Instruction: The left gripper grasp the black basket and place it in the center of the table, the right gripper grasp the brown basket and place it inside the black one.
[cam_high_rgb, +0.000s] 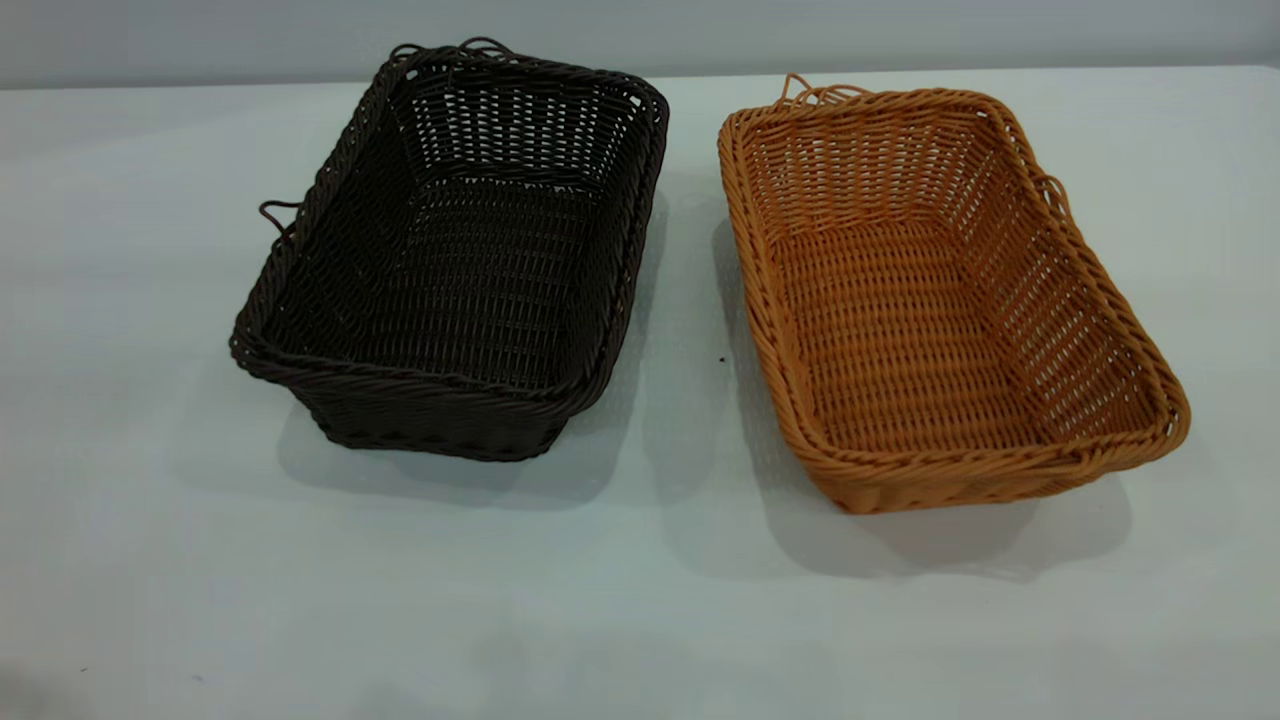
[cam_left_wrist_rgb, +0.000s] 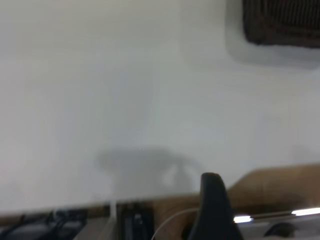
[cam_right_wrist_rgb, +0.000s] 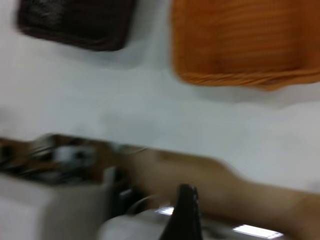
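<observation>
The black basket (cam_high_rgb: 455, 260) stands upright on the white table (cam_high_rgb: 640, 600), left of centre. The brown basket (cam_high_rgb: 940, 300) stands upright beside it on the right, with a narrow gap between them. Both are empty. Neither gripper shows in the exterior view. In the left wrist view, part of my left gripper (cam_left_wrist_rgb: 212, 202) is past the table's edge, far from the black basket's corner (cam_left_wrist_rgb: 282, 22). In the right wrist view, part of my right gripper (cam_right_wrist_rgb: 184, 212) is also off the table's edge, far from the brown basket (cam_right_wrist_rgb: 245, 42) and the black basket (cam_right_wrist_rgb: 75, 22).
A grey wall (cam_high_rgb: 640, 30) runs behind the table's far edge. Below the table's edge the wrist views show a brown floor (cam_left_wrist_rgb: 280, 185) and dark cables and gear (cam_right_wrist_rgb: 55, 160). Bare white tabletop lies in front of both baskets.
</observation>
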